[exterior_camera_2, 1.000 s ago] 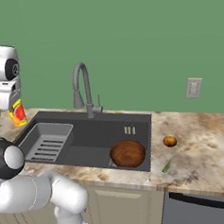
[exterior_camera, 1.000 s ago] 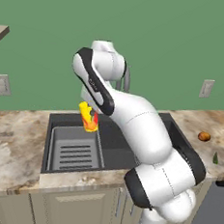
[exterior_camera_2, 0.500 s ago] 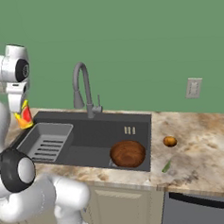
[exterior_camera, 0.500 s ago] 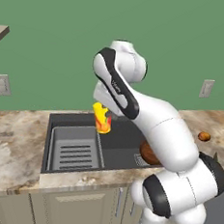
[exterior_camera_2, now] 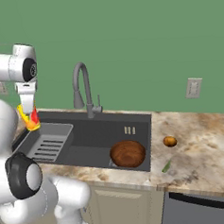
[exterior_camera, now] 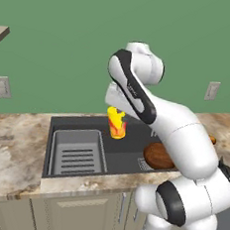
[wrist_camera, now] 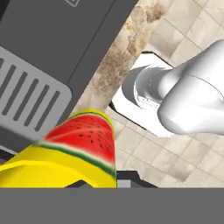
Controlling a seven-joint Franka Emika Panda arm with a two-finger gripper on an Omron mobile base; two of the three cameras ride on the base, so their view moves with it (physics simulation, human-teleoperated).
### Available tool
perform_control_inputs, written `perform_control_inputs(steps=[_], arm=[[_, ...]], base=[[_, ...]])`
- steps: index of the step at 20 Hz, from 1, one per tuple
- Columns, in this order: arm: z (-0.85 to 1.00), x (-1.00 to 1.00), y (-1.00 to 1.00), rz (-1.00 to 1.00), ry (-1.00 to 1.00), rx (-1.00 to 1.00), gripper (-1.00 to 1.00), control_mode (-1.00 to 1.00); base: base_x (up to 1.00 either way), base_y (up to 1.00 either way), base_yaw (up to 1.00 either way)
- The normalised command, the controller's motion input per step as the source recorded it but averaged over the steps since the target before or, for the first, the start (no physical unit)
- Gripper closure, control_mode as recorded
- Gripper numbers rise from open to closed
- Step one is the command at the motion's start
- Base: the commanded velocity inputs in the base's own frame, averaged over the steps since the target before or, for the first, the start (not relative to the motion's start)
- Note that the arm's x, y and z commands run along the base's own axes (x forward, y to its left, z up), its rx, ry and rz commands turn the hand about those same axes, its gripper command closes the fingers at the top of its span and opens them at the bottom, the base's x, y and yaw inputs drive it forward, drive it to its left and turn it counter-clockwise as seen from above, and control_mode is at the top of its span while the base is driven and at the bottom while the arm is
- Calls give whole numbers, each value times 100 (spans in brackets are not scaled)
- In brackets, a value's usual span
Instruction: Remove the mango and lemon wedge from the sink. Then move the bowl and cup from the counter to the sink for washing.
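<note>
The cup (yellow, with a watermelon print) hangs under the gripper, above the sink, beside its slotted tray. The jaws are clamped on the cup. The bowl lies at the sink's front right corner.

Yellow cup in the pincer above the sink; bowl inside

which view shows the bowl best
The right base view: the bowl sits whole and unblocked in the sink. In the left base view the bowl is partly hidden behind the arm.
</note>
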Motion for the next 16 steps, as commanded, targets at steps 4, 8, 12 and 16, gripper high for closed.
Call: perform_control_inputs(steps=[4, 8, 12, 16], arm=[[0, -11, -41, 20, 0, 0, 100, -100], [0, -11, -42, 24, 0, 0, 100, -100], [0, -8, -40, 29, -2, 0, 100, -100], [0, -2, -39, 29, -2, 2, 100, -100]], base=[[0, 0, 0], [0, 0, 0], [0, 0, 0], [0, 0, 0]])
